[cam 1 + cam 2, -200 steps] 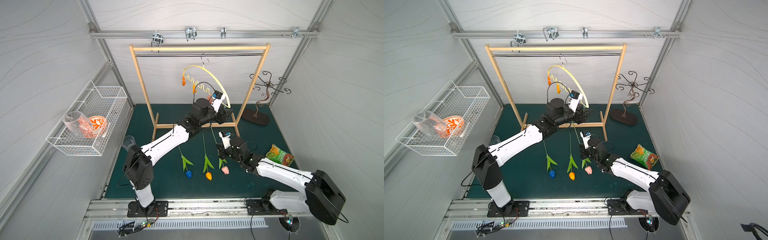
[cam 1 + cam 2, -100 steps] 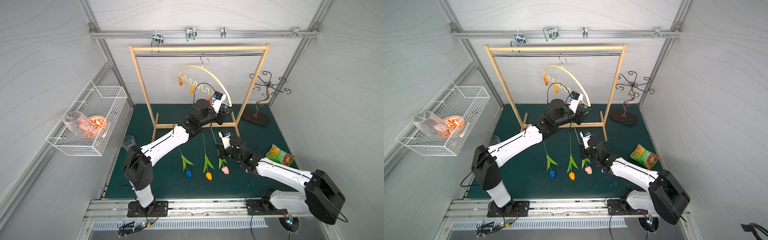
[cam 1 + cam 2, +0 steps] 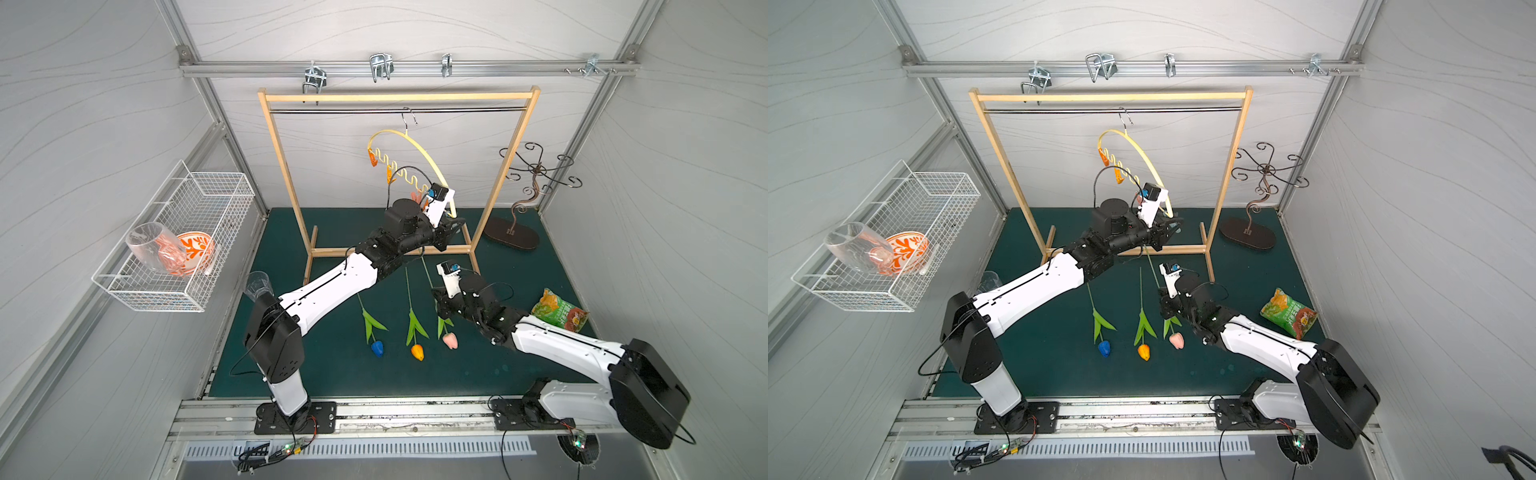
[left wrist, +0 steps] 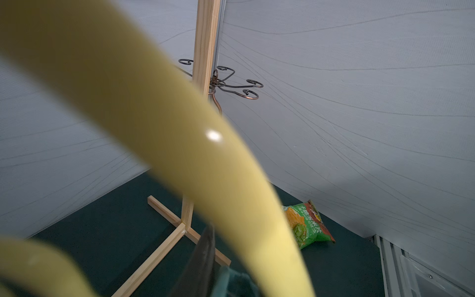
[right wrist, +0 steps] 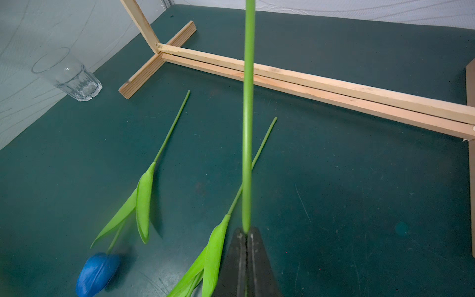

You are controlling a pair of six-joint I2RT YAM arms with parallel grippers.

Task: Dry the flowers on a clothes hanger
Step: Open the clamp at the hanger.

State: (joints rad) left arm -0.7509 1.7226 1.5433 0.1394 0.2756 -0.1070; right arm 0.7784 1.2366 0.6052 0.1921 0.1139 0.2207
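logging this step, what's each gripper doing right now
left gripper: closed on the lower end of the clothes hanger
right gripper: closed on the stem of the pink tulip

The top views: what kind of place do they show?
Probably a lab robot cell: white panel walls on aluminium frame, left arm and right arm bolted to a rail, a wooden garment rack on green mat.

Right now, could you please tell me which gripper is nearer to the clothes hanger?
Left. The left gripper is closed at the clothes hanger's lower end; the right gripper sits lower, near the mat, clamping the pink tulip's stem.
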